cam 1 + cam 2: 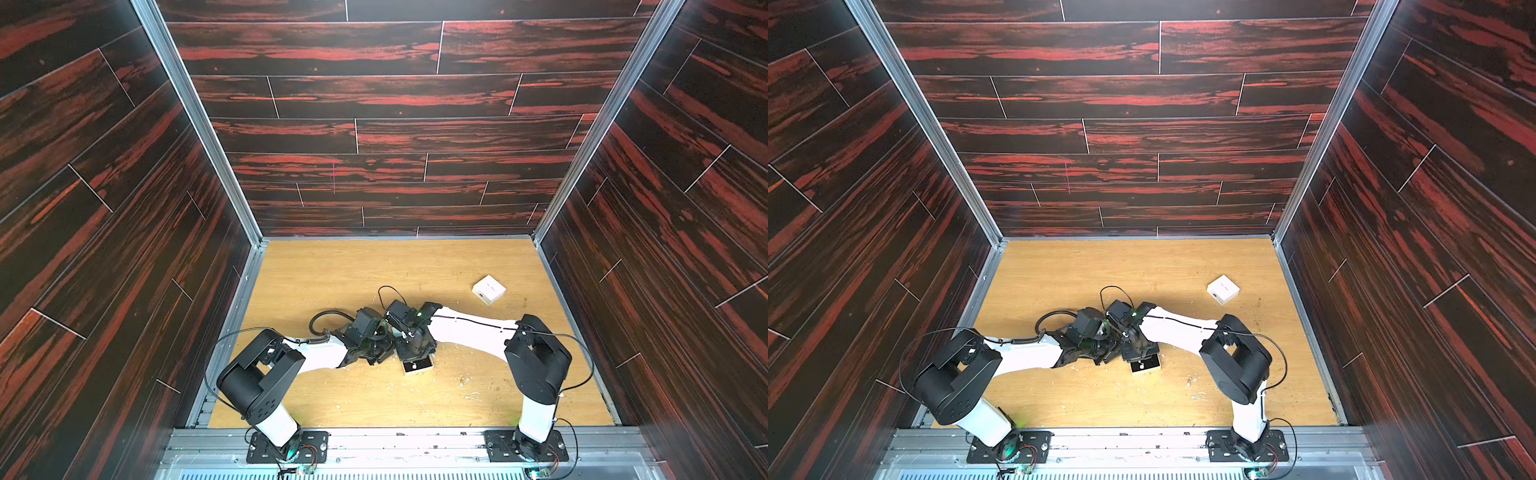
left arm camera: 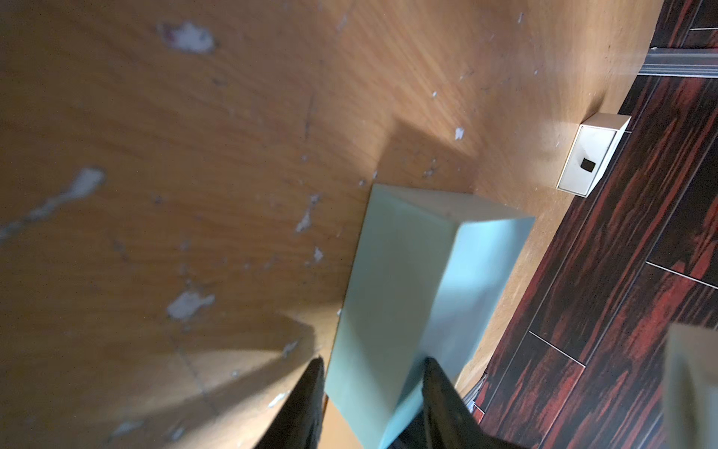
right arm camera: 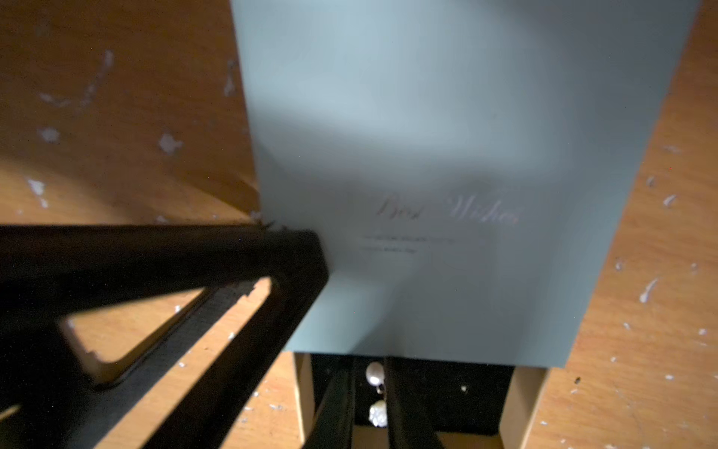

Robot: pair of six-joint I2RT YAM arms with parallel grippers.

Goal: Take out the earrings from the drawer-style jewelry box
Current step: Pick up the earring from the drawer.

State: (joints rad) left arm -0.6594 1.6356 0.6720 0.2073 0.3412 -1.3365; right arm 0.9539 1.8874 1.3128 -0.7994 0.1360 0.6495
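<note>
The wooden table (image 1: pixel 332 282) has both arms meeting at its middle. The left gripper (image 2: pixel 373 404) clamps the pale jewelry box (image 3: pixel 447 136) by its sides, and its drawer (image 3: pixel 520 400) stands out toward the near edge. The right gripper (image 3: pixel 369 412) reaches into it, fingers narrow, flanking the earrings (image 3: pixel 375 373), pearl-like studs on dark lining. Best to pin the box firmly, centre on one stud, close gently and lift straight up. I cannot tell whether the fingers pinch a stud. The drawer's far part is hidden under the box. A second white box (image 1: pixel 488 289) sits far right.
</note>
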